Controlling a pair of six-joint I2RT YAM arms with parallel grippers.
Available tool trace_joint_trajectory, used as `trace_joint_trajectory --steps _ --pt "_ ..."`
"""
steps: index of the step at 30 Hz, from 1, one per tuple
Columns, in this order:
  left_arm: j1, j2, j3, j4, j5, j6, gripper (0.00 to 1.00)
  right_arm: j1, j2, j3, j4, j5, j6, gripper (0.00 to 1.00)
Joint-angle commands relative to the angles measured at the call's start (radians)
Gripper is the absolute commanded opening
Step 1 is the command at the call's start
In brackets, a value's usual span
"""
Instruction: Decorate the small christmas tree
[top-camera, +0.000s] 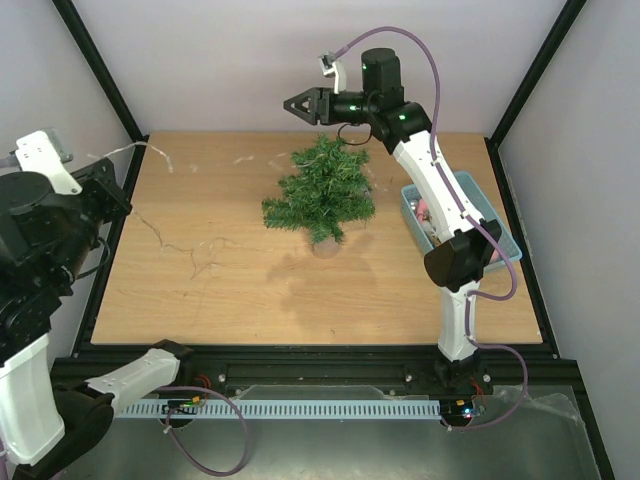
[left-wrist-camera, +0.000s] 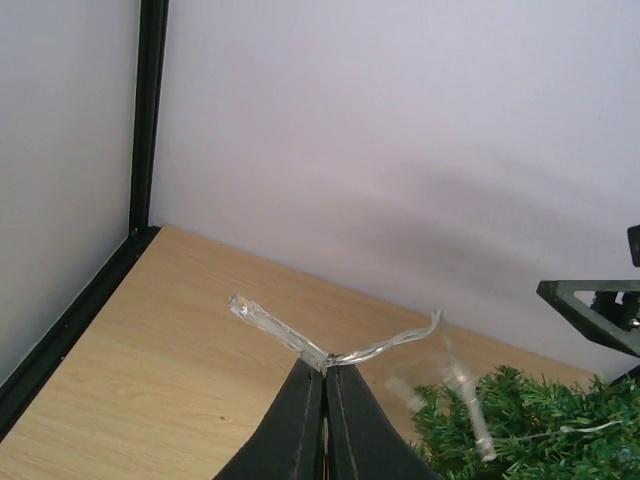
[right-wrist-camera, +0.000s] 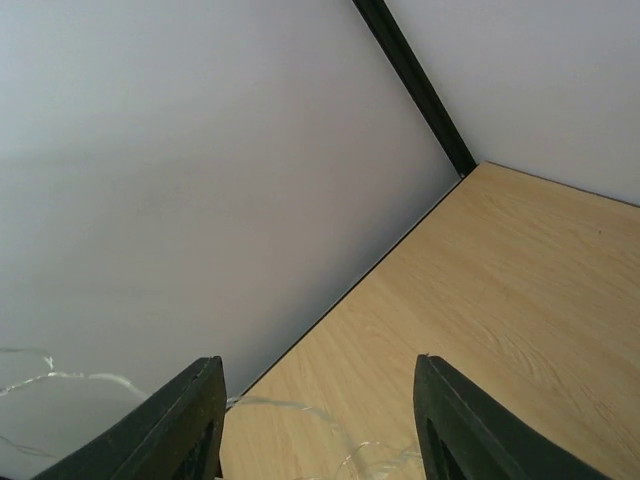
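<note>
The small christmas tree (top-camera: 320, 190) stands on its round base (top-camera: 326, 243) at the back middle of the table; its top also shows in the left wrist view (left-wrist-camera: 530, 430). My left gripper (left-wrist-camera: 325, 368) is shut on a clear light string (left-wrist-camera: 265, 325), one bulb sticking out to the left of the fingertips. From the far left of the table, the string (top-camera: 160, 232) trails across the wood. My right gripper (top-camera: 298, 104) hangs open above and behind the tree's top. Nothing is between its fingers (right-wrist-camera: 200, 420), and a stretch of string (right-wrist-camera: 300, 410) lies below them.
A light-blue basket (top-camera: 455, 190) of ornaments sits at the right edge, partly hidden by the right arm. White walls and black frame posts close in the back and sides. Bare wood lies in front of the tree.
</note>
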Motion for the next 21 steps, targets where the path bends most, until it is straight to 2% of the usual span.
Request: trace_joint_trajectory --steps 1,4,9,14,18,21 --pt "0.005 0.014 0.039 -0.08 0.001 -0.009 0.02 0.002 -0.021 0.04 -0.037 -0.026 -0.027 0.55" --pt "0.003 0.029 0.082 -0.107 -0.013 -0.007 0.02 0.001 -0.026 0.044 -0.063 -0.037 -0.049 0.55" --pt "0.0 0.046 0.165 -0.126 0.041 -0.015 0.02 -0.015 -0.056 0.041 -0.077 -0.028 -0.05 0.55" --pt "-0.012 0.08 0.311 -0.129 0.098 -0.036 0.02 -0.035 -0.114 0.041 -0.1 0.013 -0.02 0.56" --pt "-0.095 0.122 0.405 -0.087 0.138 -0.066 0.02 -0.04 -0.212 -0.011 -0.165 0.112 -0.037 0.57" --pt "-0.185 0.125 0.403 -0.041 0.143 -0.091 0.02 -0.041 -0.302 -0.078 -0.206 0.196 -0.07 0.57"
